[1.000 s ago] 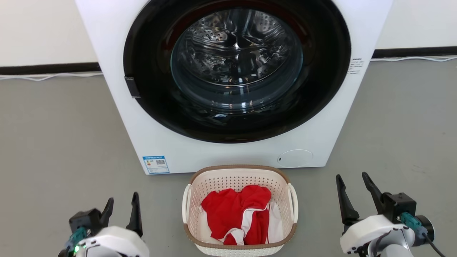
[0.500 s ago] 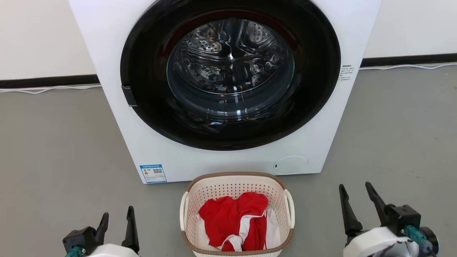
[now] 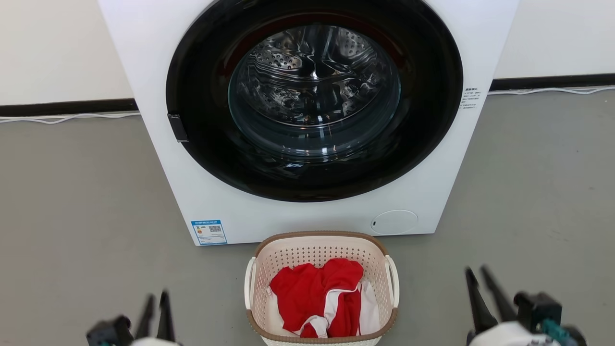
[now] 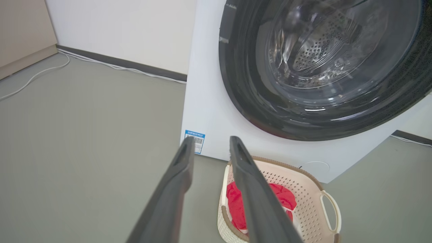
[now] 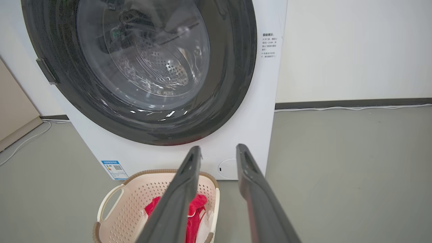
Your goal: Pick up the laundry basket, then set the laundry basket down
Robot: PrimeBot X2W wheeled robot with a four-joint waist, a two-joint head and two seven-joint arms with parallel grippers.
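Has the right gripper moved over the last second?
Yes. Against the laundry basket, the right gripper has dropped toward the head view's bottom edge, from rear-rim level to handle level, its fingers closer together.

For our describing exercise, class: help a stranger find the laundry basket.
Find the big white front-loading washing machine with a round black-framed glass door. On the grey floor just before it sits a small cream perforated plastic basket. Its brown rim, white loop handles and red-and-white clothing mark it out.
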